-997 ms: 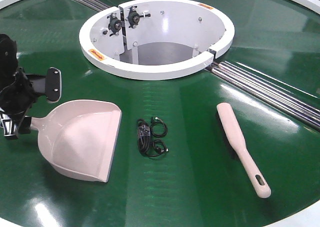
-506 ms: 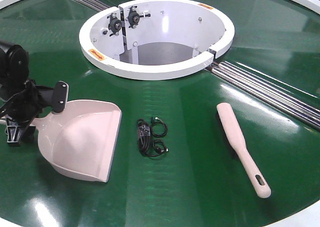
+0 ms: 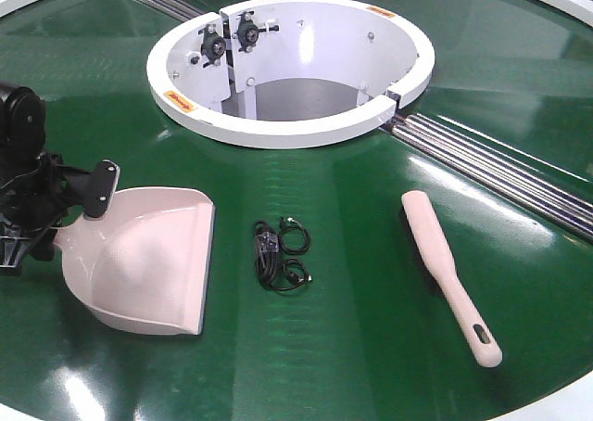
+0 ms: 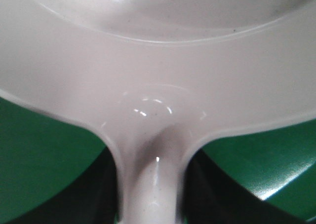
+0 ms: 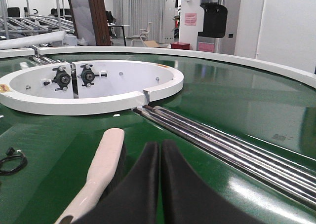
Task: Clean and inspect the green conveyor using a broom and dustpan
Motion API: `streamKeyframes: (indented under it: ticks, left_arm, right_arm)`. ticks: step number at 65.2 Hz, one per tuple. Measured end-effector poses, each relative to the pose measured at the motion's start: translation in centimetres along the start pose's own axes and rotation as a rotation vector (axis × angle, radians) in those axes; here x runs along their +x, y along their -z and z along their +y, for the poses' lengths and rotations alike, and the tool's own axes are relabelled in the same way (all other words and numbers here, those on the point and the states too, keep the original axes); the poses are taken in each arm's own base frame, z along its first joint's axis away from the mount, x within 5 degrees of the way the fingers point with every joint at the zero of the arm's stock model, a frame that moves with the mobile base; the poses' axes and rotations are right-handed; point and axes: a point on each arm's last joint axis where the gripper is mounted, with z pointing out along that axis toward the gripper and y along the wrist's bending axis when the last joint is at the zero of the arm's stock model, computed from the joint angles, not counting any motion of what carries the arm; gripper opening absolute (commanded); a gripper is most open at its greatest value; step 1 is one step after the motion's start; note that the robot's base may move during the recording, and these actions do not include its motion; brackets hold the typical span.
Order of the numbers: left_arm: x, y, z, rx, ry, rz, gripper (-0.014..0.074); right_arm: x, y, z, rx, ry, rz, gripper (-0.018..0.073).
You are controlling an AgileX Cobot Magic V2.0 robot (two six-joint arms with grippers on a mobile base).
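Ideally, the left gripper (image 3: 76,210), pinching the dustpan (image 3: 148,263) by the handle, should press its mouth flat on the green conveyor (image 3: 371,338); the right gripper (image 5: 159,184) sits pressed together.

Left gripper (image 3: 56,222) low, fingers seemingly clamping dustpan (image 3: 148,263) handle, right fingers (image 5: 143,184) pressed together

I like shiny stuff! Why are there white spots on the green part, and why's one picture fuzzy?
Front view: bright glare spots sit on the glossy green conveyor. Left wrist view: the dustpan fills the frame, very close, so it looks soft.
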Motion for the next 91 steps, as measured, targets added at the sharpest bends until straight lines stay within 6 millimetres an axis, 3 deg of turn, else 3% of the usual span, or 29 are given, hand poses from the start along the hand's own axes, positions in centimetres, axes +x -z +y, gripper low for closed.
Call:
streamKeyframes:
  ticks: [8, 23, 37, 57, 91]
  left_arm:
    - [0.0, 0.3, 0.0, 0.006, 0.006, -0.006, -0.0007]
    - [-0.3, 2.7, 0.6, -0.020, 0.026, -0.047, -0.0008]
    - [-2.3, 4.8, 1.1, -0.075, -0.001, -0.079, -0.0008]
    - [-2.9, 3.5, 1.1, -0.016, 0.063, -0.026, -0.0006]
    - [-3.2, 3.5, 1.2, -0.017, 0.035, -0.043, 0.0003]
  right_arm:
    - [0.0, 0.0, 0.0, 0.000, 0.000, 0.000, -0.0008]
    - [0.0, 0.0, 0.0, 0.000, 0.000, 0.000, -0.0008]
    - [0.0, 0.0, 0.0, 0.000, 0.000, 0.000, -0.0008]
    - [0.0, 0.0, 0.0, 0.000, 0.000, 0.000, -0.0008]
    - [0.0, 0.0, 0.0, 0.000, 0.000, 0.000, -0.0008]
